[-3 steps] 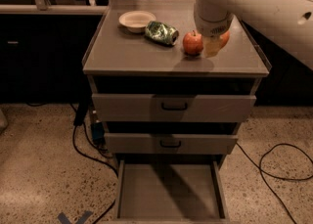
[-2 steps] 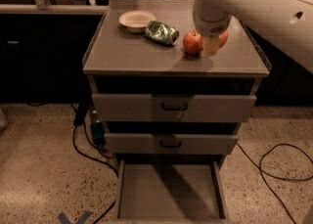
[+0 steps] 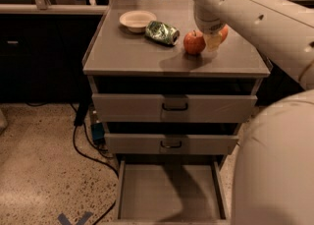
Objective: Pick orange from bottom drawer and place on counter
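The orange [image 3: 223, 33] is held over the counter [image 3: 132, 52] at its right side, partly hidden in my gripper [image 3: 213, 41]. The gripper hangs from the pale arm [image 3: 235, 8] that comes down from the upper right, and it holds the orange, close by the red apple [image 3: 194, 42]. The bottom drawer [image 3: 167, 194] is pulled open below, and its flat grey floor is bare.
A white bowl [image 3: 137, 20] and a crushed green can [image 3: 161, 32] lie on the counter's far left half. The two upper drawers [image 3: 174, 107] are closed. A large pale part of the robot [image 3: 274, 170] fills the lower right. Cables [image 3: 83, 140] run on the floor at left.
The gripper carries the orange over the counter. A large pale part of the robot has come into the lower right of the view.
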You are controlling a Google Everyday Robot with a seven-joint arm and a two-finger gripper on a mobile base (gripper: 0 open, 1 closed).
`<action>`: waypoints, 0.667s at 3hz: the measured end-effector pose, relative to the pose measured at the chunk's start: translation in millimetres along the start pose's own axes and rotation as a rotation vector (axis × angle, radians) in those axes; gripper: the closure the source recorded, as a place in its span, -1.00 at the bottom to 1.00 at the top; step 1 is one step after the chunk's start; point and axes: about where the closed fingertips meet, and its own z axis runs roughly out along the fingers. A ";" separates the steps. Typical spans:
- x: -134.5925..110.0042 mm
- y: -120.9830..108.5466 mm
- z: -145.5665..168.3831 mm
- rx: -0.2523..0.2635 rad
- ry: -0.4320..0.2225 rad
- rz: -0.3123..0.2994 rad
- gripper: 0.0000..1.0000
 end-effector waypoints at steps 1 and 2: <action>15.3 -1.1 38.6 -0.058 0.008 0.008 1.00; 25.5 20.0 59.1 -0.139 -0.013 0.055 1.00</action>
